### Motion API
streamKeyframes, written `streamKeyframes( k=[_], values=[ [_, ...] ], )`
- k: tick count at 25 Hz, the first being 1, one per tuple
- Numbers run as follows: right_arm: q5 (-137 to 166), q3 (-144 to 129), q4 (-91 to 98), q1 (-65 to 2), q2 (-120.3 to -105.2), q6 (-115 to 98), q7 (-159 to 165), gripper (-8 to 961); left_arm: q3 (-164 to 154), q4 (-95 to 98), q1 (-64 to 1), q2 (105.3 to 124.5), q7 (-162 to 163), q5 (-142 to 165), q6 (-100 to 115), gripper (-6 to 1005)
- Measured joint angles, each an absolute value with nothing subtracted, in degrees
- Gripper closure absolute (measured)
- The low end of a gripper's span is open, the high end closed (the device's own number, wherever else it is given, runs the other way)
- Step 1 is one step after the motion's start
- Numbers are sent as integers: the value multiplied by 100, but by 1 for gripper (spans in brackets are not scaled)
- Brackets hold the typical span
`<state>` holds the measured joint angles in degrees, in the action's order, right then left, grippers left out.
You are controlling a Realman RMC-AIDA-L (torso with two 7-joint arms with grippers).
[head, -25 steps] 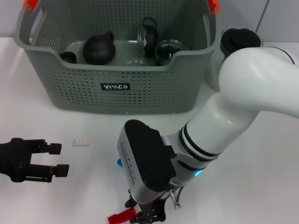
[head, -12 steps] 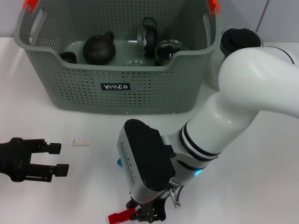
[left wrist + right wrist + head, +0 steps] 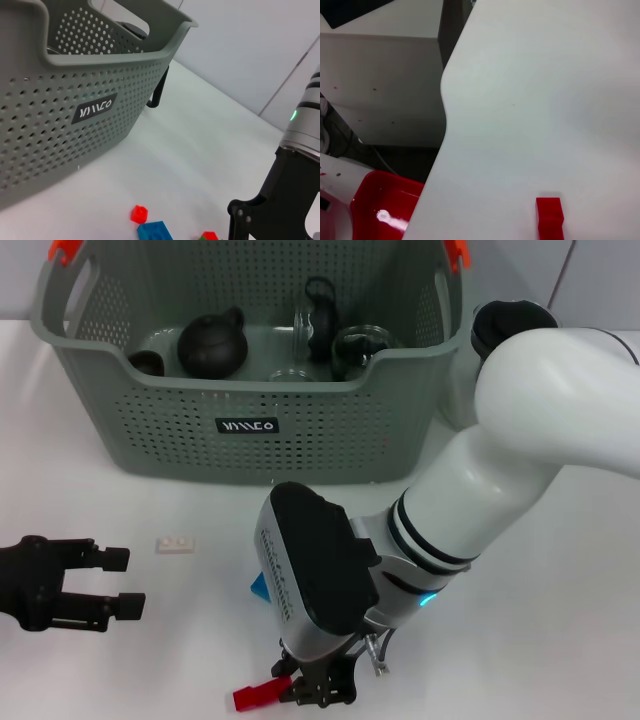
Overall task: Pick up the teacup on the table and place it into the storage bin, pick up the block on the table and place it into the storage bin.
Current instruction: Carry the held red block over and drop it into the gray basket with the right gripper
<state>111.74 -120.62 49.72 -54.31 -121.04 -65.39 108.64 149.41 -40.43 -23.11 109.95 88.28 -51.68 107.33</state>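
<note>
The grey perforated storage bin (image 3: 250, 390) stands at the back of the table, and its wall fills the upper left of the left wrist view (image 3: 60, 115). Inside it a small dark teacup (image 3: 147, 362) sits beside a dark teapot (image 3: 212, 343) and some glassware. My right gripper (image 3: 315, 692) hangs near the table's front edge, shut on a red block (image 3: 255, 697) that sticks out to its left. That block also shows in the right wrist view (image 3: 550, 216). At the far left my left gripper (image 3: 118, 583) hovers open and empty.
A small white block (image 3: 175, 543) lies between the left gripper and the bin. A blue block (image 3: 260, 588) peeks out beside the right wrist, near other small blocks (image 3: 139, 214). A glass jug with a black lid (image 3: 515, 328) stands behind the right arm.
My right gripper has risen slightly with the red block in it. The left gripper has stayed where it was.
</note>
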Motion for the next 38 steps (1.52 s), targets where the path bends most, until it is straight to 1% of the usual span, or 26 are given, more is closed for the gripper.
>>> streamKeyframes(
  k=[3, 6, 12, 16, 21, 27, 30, 34, 35, 36, 38],
  values=[
    [11187, -11934, 5033, -5415, -12084, -6568, 10873, 757, 14941, -4043, -2307, 10986, 8830, -5168, 10759, 155],
    [11276, -11570, 5208, -5336, -12032, -6753, 10885, 757, 14945, -4049, -2289, 10971, 8832, -5168, 10806, 155],
    [12005, -10507, 6169, -4933, -12031, -7318, 11006, 757, 14950, -4075, -2266, 10968, 8833, -5180, 10866, 156],
    [12174, -9670, 6712, -4835, -12020, -7873, 11033, 756, 14975, -4085, -2262, 10968, 8831, -5193, 10884, 156],
    [12223, -8397, 7510, -4840, -12012, -8546, 11029, 756, 15038, -4083, -2261, 10977, 8798, -5209, 10895, 156],
    [12301, -6886, 7675, -5154, -11931, -8808, 10936, 756, 15035, -4097, -2331, 11077, 8743, -5213, 10891, 156],
    [12448, -6298, 7428, -5266, -11848, -8563, 10888, 756, 15037, -4097, -2394, 11128, 8702, -5215, 10892, 156],
    [12549, -6058, 6690, -5357, -11625, -7936, 10906, 757, 15014, -4096, -2503, 11196, 8697, -5215, 10886, 156],
    [12571, -6033, 6266, -5414, -11513, -7596, 10921, 757, 15000, -4093, -2542, 11209, 8697, -5211, 10872, 156],
    [12571, -6033, 6266, -5414, -11513, -7596, 10921, 757, 14993, -4092, -2576, 11217, 8696, -5202, 10862, 156],
    [12576, -6028, 5803, -5506, -11411, -7314, 10912, 757, 14982, -4091, -2631, 11233, 8695, -5190, 10860, 156]
  ],
)
